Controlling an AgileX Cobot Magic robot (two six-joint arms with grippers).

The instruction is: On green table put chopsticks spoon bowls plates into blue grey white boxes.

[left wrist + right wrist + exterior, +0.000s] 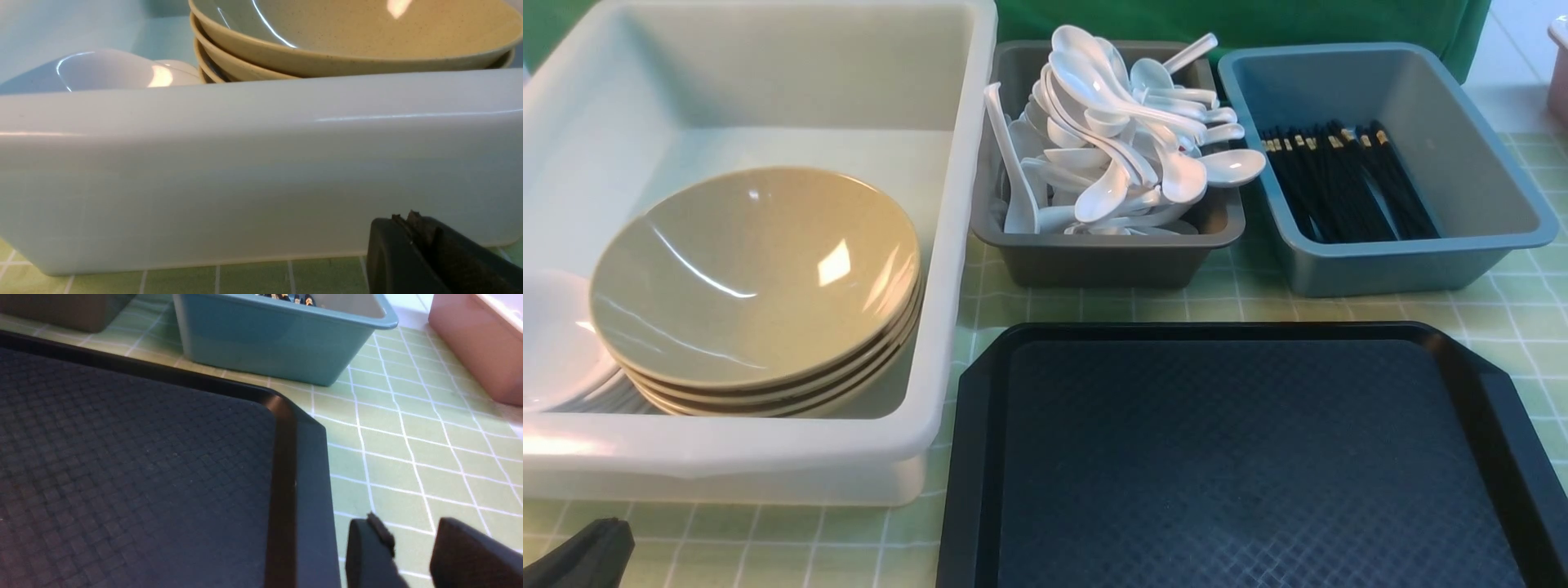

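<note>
No writing is legible anywhere. The black left gripper (412,228) has its fingers together, cropped; the black right gripper (412,547) stands apart, empty, beside the black textured plastic tray (302,465).

Both grippers are matte black: the left gripper (414,241) shows blunt fingers with frayed pads; the right gripper (412,555) has textured, rounded fingertips.

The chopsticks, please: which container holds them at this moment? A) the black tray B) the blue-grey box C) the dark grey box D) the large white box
B: the chopsticks lie bundled inside the blue-grey box; the dark grey box holds white spoons, and the black tray holds none.
</note>
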